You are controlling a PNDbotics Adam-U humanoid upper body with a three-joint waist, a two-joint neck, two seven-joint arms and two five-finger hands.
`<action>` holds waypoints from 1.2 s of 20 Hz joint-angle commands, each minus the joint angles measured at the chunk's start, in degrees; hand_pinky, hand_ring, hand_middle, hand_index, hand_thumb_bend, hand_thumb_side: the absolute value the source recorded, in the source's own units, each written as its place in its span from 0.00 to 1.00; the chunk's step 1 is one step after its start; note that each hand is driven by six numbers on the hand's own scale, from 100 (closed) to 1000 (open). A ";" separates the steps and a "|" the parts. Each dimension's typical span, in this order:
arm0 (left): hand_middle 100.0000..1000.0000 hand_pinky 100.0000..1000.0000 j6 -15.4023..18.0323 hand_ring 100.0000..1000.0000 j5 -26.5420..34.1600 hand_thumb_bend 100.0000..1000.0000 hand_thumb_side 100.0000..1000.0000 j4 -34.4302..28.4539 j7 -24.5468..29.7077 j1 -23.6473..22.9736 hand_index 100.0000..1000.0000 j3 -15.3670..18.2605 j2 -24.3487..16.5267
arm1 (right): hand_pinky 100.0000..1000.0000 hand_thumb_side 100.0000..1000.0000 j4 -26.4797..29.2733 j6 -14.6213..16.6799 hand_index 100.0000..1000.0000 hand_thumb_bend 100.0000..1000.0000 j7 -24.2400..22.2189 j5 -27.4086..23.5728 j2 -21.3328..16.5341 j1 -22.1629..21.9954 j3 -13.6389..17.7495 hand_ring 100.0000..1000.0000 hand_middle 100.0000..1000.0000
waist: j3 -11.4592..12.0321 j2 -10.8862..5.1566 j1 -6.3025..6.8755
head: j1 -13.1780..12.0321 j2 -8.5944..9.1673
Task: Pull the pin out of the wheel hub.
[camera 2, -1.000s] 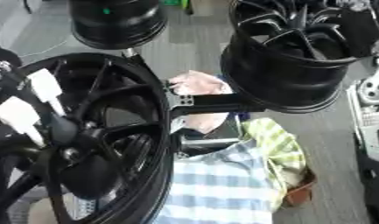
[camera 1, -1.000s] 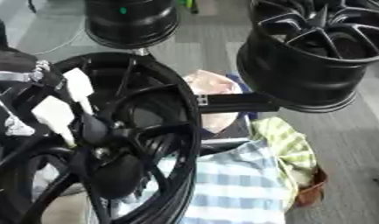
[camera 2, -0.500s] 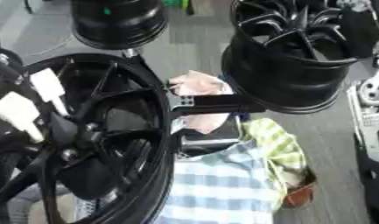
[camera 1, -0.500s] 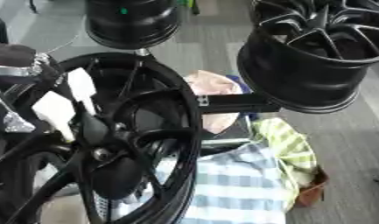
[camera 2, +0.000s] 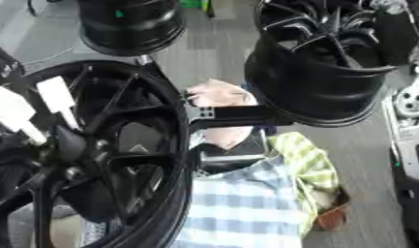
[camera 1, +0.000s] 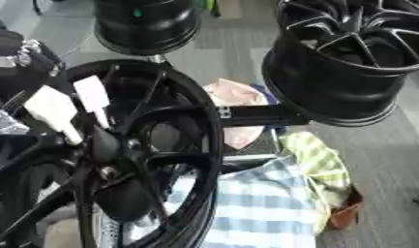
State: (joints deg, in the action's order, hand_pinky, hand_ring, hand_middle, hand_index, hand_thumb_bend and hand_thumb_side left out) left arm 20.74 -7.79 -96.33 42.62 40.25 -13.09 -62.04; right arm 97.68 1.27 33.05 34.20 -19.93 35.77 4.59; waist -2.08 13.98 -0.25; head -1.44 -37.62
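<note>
Black hub: the big spoked wheel hub filled the lower left of both views, lying face up, a little tilted, just below and right of the left hand.
Left hand: a black and silver mass showed at the upper left edge, against the hub's rim. Whether its fingers were spread or curled, and whether they held anything, could not be told.
White pieces: two flat white shapes lay over the spokes, just below and right of the hand, narrowing toward the hub's centre. They were pegs in the hub, not part of the hand.
Pin: one of the white pieces was probably the pin. The dark stub at the hub's centre, below them, was the hub's own fixed cone.
Right hand: it showed in neither view. Grey metal parts at the right edge could not be identified.
Other wheels: a second wheel sat on a black arm well to the right of the hand, and a third wheel stood above and left of it.
Cloths: a blue checked cloth and a green one lay below the arm.
Progress: the white pegs looked seated in the hub, so the pull seemed not yet done. A grasp on the pin could not be confirmed, and drawing it out remained.
</note>
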 commanded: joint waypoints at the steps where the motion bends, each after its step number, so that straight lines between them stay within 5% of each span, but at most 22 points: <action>1: 0.05 0.63 -0.19 0.31 1.44 0.24 0.00 0.16 0.18 1.42 0.12 3.39 -2.94 | 0.74 0.43 0.62 0.06 0.80 0.00 0.09 0.18 -1.28 0.76 0.58 0.72 0.65 | 0.07 -1.15 0.02 | 0.30 0.99; 6: 0.05 0.63 -2.63 0.31 2.45 0.21 0.00 4.95 -1.86 2.63 0.12 8.94 -4.53 | 0.74 0.44 0.45 -0.06 0.80 0.00 0.17 0.12 -1.67 0.72 0.73 0.72 0.65 | 0.43 -1.01 0.03 | 0.66 1.00; 13: 0.07 0.64 -7.34 0.31 0.20 0.09 0.00 22.16 -7.61 9.58 0.13 16.48 -3.66 | 0.74 0.43 0.23 -0.16 0.80 0.00 0.25 0.15 -2.10 0.51 0.89 0.72 0.65 | 0.96 -1.13 0.06 | 1.11 1.07; 20: 0.14 0.66 -15.47 0.36 -11.80 0.00 0.00 37.59 -27.50 17.10 0.24 19.97 -0.55 | 0.74 0.43 -0.06 -0.26 0.80 0.00 0.19 0.09 -2.28 0.53 0.91 0.72 0.65 | 1.03 -1.15 -0.02 | 1.08 1.15; 24: 0.16 0.68 -16.49 0.38 -16.03 0.00 0.00 42.68 -37.66 20.51 0.27 19.41 2.53 | 0.74 0.43 -0.11 -0.19 0.80 0.00 0.11 0.00 -2.14 0.65 0.80 0.72 0.65 | 0.91 -1.13 -0.14 | 0.85 1.23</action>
State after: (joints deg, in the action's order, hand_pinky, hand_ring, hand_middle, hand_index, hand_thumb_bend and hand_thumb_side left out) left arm 4.56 -22.40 -54.61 8.02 59.38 5.85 -58.76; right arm 97.09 1.11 33.19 34.20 -20.52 35.70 4.96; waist -1.15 13.98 -0.49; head -0.40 -37.15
